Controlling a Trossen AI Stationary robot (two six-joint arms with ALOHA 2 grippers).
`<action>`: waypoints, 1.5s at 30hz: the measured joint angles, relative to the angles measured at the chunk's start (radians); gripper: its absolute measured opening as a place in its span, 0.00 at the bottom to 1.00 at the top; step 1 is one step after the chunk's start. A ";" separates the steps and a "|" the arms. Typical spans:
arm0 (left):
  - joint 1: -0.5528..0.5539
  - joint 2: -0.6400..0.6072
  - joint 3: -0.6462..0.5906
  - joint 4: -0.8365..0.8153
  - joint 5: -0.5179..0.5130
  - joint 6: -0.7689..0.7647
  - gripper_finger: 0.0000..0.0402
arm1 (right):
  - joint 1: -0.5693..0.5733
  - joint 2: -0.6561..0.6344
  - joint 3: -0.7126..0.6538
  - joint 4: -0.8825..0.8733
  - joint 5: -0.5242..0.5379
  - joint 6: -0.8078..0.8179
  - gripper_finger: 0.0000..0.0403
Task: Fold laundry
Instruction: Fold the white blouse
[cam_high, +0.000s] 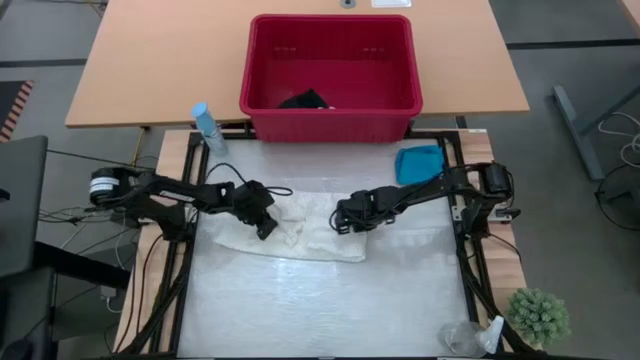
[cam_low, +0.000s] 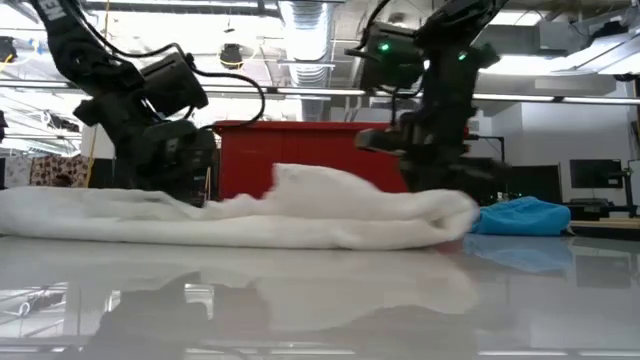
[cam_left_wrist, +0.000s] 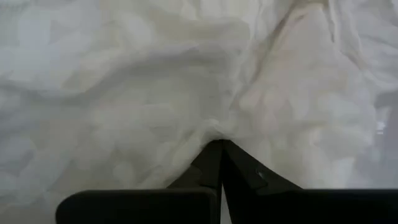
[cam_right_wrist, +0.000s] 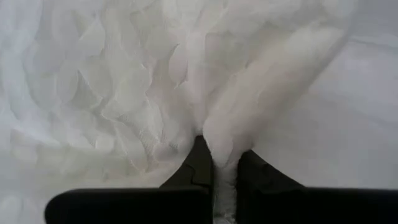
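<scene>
Cream-white lacy cloth (cam_high: 300, 232) lies bunched across the middle of the bench (cam_high: 320, 310), with the left claw (cam_high: 266, 226) pinched shut on a fold near its left part and the right claw (cam_high: 341, 219) clamped on a thicker fold toward its right end. Right of it, a turquoise-blue garment (cam_high: 418, 163) rests at the bench's edge. Behind, a dark garment (cam_high: 305, 100) sits inside the red basket (cam_high: 330, 122).

Lighting: bright, even, from ceiling fixtures (cam_low: 305, 25), blown out in low view. Glossy worktop (cam_low: 320, 300) mirrors arms and cloth, w/ glare. Wrist views: cream cloth (cam_left_wrist: 155, 93) soft, near overexposed, fine texture blurred. High view: shadows faint.
</scene>
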 joint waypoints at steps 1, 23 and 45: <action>-0.005 0.026 0.005 0.031 0.015 -0.010 0.00 | 0.004 -0.016 0.000 -0.036 0.006 0.003 0.12; -0.029 0.420 0.660 -0.228 0.259 0.157 0.00 | 0.020 -0.286 0.002 -0.516 0.135 0.165 0.12; 0.067 -0.292 0.144 -0.285 -0.003 0.068 0.00 | 0.025 -0.302 0.004 -0.509 0.161 0.161 0.12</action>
